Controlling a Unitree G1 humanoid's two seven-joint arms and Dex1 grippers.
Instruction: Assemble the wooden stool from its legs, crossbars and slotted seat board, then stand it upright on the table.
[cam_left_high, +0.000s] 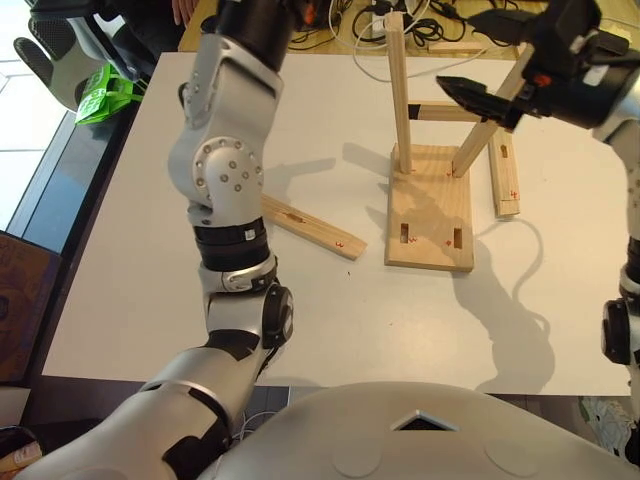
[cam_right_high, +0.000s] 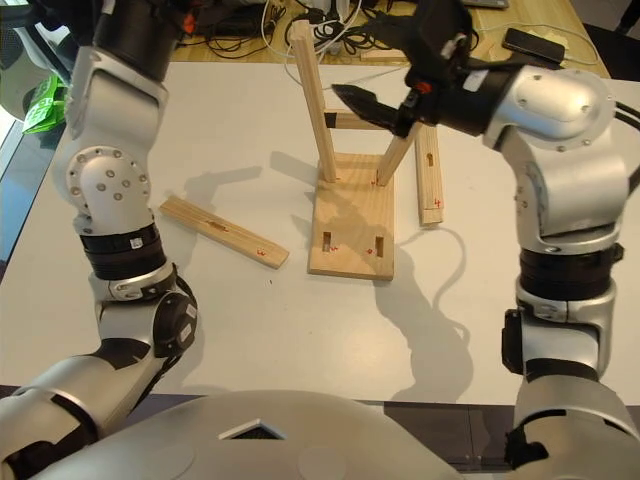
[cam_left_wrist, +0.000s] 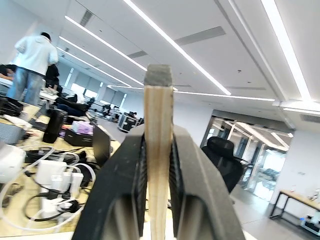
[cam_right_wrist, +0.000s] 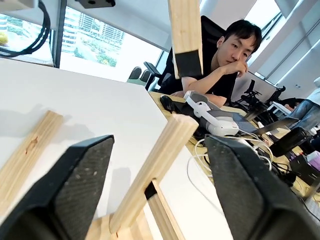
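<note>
The slotted seat board (cam_left_high: 430, 225) lies flat on the white table. Two legs stand in its far slots: one upright (cam_left_high: 400, 90), one tilted (cam_left_high: 488, 125). A crossbar (cam_left_high: 445, 112) with a dark end spans between them. My right gripper (cam_right_wrist: 160, 142) is open, its fingers (cam_left_high: 470, 98) pointing towards the upright leg above the crossbar, not touching it. My left gripper (cam_left_wrist: 158, 147) is held high at the table's far left. It is shut on a wooden bar (cam_left_wrist: 158, 110) that sticks out past its fingers.
One loose leg (cam_left_high: 313, 227) lies left of the seat board; another (cam_left_high: 504, 175) lies right of it. Cables and a power strip (cam_left_high: 375, 25) crowd the far desk. A green bag (cam_left_high: 105, 95) sits off the table's left edge.
</note>
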